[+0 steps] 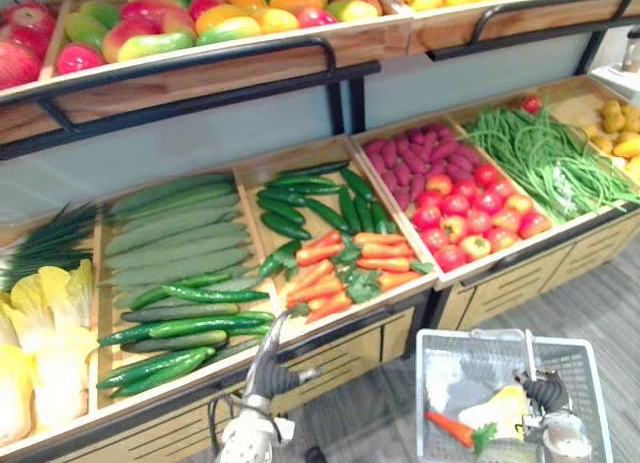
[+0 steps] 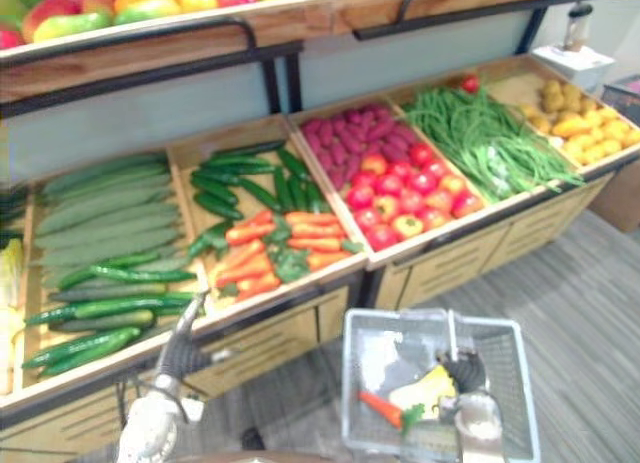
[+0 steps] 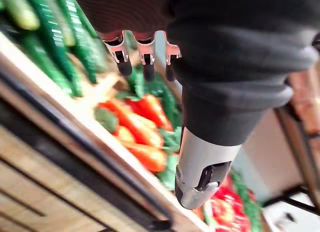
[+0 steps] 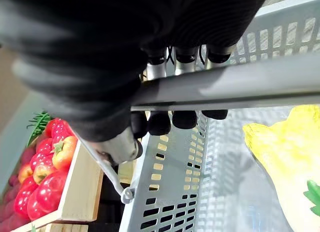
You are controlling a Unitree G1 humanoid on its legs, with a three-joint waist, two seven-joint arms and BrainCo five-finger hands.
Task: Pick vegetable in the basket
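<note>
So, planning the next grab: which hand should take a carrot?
Left. The left hand is open, empty and near the carrots; the right hand is curled round the basket handle.

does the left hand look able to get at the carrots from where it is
Probably yes: the left hand hangs open at the crate's front edge, and the carrots lie uncovered just past its fingertips, with nothing between them.
</note>
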